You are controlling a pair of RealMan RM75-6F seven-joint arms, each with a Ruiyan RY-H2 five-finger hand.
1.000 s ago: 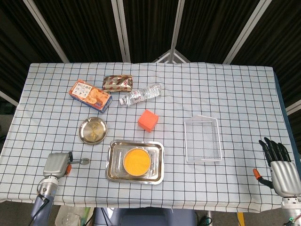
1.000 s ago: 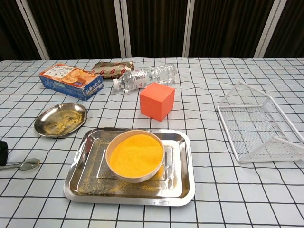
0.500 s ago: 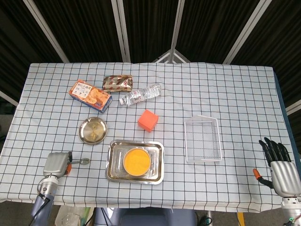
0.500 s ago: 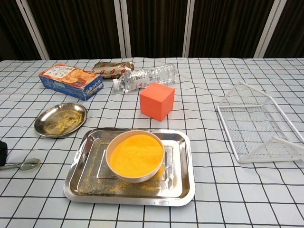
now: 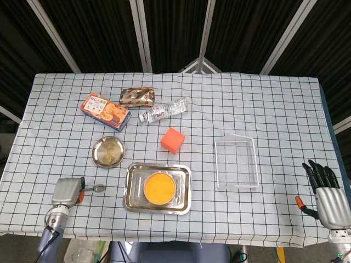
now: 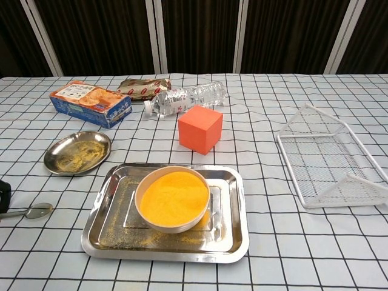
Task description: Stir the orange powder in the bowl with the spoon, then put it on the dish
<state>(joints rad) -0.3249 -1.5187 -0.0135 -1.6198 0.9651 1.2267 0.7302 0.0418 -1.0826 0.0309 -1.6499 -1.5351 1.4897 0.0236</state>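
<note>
A white bowl (image 5: 159,186) (image 6: 173,197) full of orange powder stands in a steel tray (image 5: 130,204) (image 6: 233,242) at the table's front. The round metal dish (image 5: 108,151) (image 6: 77,152), dusted with powder, lies just left of and behind the tray. A metal spoon (image 5: 97,188) (image 6: 31,211) lies flat on the cloth left of the tray. My left hand (image 5: 64,192) (image 6: 3,195) sits over its handle end, fingers folded down onto it; the grip itself is mostly hidden. My right hand (image 5: 323,192) hovers off the table's front right corner, fingers spread, holding nothing.
An orange cube (image 5: 172,139) (image 6: 200,128) sits behind the tray. A lying water bottle (image 5: 163,110) (image 6: 185,97), a biscuit box (image 5: 105,110) (image 6: 91,103) and a brown snack pack (image 5: 137,97) (image 6: 143,88) lie further back. A white wire basket (image 5: 237,161) (image 6: 330,160) stands right of the tray.
My left hand has not visibly moved. The spoon, the bowl and my right hand have not visibly moved.
</note>
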